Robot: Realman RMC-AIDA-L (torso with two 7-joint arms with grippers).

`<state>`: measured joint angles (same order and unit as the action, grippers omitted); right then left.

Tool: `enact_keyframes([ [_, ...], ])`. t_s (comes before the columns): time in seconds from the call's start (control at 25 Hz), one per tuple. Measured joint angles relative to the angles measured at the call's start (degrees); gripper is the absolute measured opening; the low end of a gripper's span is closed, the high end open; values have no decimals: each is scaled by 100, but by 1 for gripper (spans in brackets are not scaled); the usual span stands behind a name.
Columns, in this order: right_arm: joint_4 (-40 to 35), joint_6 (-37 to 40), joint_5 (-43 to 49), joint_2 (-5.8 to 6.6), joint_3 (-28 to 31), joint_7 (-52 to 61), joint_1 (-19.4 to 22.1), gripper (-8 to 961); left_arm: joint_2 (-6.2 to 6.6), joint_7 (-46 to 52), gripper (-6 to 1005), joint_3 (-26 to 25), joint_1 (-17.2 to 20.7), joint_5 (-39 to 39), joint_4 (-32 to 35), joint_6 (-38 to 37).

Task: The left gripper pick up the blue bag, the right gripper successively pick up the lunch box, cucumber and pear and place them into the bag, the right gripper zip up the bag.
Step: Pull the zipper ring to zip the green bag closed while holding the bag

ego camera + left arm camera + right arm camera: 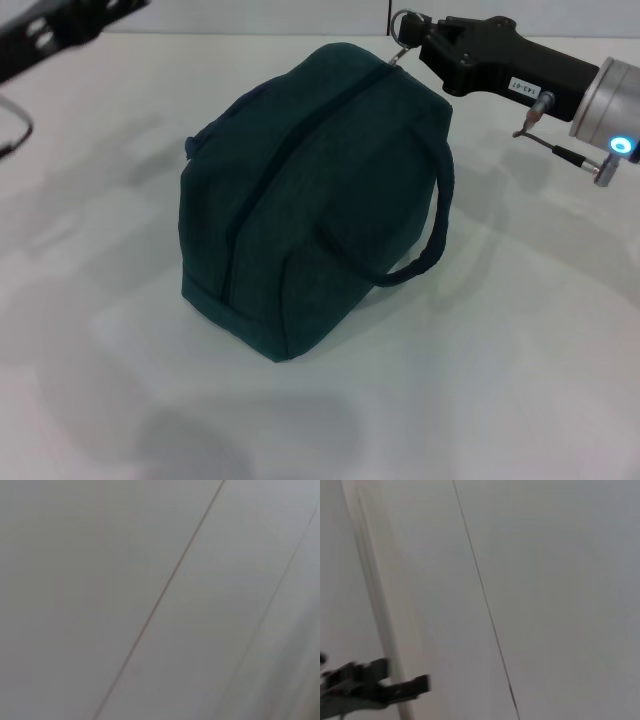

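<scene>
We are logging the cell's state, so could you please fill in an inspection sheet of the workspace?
Surface: white table, bare around the bag.
Job's things: blue bag upright, zipped shut; lunch box, cucumber, pear not seen.
Clutter: nothing seen.
Grippers: right gripper at the bag's far end, shut on the zip ring; left gripper raised at far left, off the bag.
Cables: thin leads by the right wrist.
Surroundings: plain wall panels.

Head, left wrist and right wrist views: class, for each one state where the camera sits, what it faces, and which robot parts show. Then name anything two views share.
Head: on the head, looking down at the blue bag; right gripper at its ring zip pull, left gripper far left.
Left wrist: faces a pale seamed surface; no robot parts.
Right wrist: similar pale surface.
Shared: the left gripper.
</scene>
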<state>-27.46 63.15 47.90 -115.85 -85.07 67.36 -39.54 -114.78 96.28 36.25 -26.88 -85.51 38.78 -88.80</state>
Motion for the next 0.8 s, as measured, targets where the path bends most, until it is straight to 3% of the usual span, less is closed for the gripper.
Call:
enact_keyframes([
  [0.24, -11, 41, 0, -4, 9, -18, 8, 7, 112, 1666, 896, 113, -780, -1486, 926, 15],
  [0.56, -1, 41, 0, -14, 18, -90, 50, 7, 169, 3812, 895, 1664, -990, -2606, 3434, -89],
  [0.68, -5, 41, 0, -16, 22, -91, 52, 7, 55, 4456, 896, 2138, -936, -2938, 4529, -349],
  [0.8, -1, 40, 0, -16, 67, -93, 53, 7, -172, 4849, 896, 2397, -841, -3331, 5411, -556],
])
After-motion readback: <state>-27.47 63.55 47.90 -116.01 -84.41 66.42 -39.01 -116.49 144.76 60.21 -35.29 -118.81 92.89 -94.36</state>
